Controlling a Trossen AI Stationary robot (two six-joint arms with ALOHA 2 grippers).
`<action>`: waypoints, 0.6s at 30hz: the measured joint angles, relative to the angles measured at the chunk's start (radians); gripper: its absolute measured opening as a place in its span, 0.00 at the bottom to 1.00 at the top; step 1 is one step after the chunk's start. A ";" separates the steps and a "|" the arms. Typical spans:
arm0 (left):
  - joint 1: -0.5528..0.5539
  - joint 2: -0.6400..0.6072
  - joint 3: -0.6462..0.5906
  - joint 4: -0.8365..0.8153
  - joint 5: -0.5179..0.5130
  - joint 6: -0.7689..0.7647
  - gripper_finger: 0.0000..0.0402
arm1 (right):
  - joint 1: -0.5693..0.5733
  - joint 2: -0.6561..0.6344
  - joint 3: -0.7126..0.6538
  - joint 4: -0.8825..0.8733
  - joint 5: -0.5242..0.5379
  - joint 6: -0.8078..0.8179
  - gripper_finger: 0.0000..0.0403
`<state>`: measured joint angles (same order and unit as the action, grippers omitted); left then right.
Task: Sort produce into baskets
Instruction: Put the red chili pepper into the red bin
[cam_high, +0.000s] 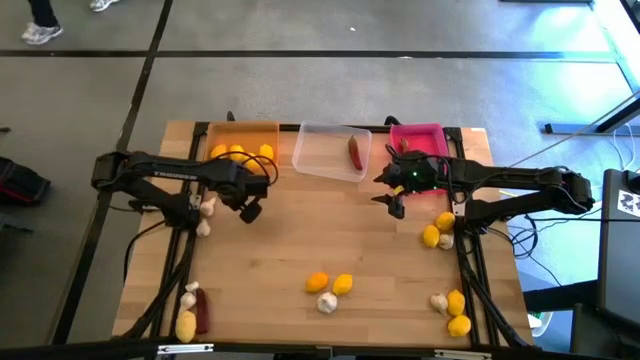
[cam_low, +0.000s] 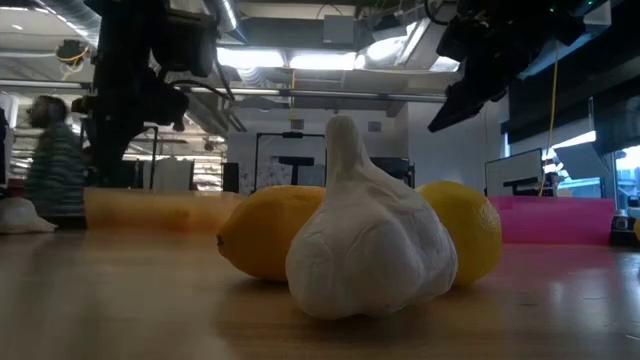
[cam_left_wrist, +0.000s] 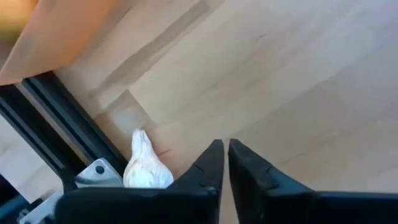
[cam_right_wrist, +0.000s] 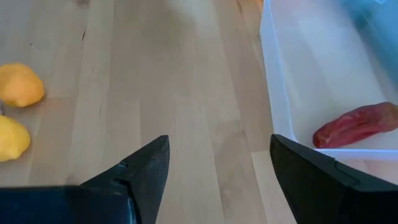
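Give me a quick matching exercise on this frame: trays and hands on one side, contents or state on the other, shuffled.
Column 1:
1. orange tray
2. clear tray
3. left hand
4. right hand

Column 2:
a. open, holding nothing
b. holds yellow lemons
c. shut, holding nothing
d. holds one red chili

Pairs: 1-b, 2-d, 3-c, 4-a

Garlic bulb partly behind hand
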<state>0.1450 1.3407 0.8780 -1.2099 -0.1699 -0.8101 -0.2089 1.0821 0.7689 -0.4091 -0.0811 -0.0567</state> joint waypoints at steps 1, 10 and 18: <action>0.002 0.000 0.000 -0.004 0.000 -0.017 0.10 | 0.000 0.000 0.000 -0.009 0.000 0.000 0.67; 0.047 0.004 -0.001 -0.052 0.008 -0.120 0.51 | 0.000 0.000 0.000 -0.059 0.000 0.000 0.67; 0.075 0.085 -0.001 -0.124 0.035 -0.152 0.69 | -0.001 0.000 0.000 -0.059 0.000 -0.020 0.67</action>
<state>0.2199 1.4253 0.8772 -1.3340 -0.1353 -0.9622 -0.2100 1.0821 0.7689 -0.4677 -0.0814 -0.0765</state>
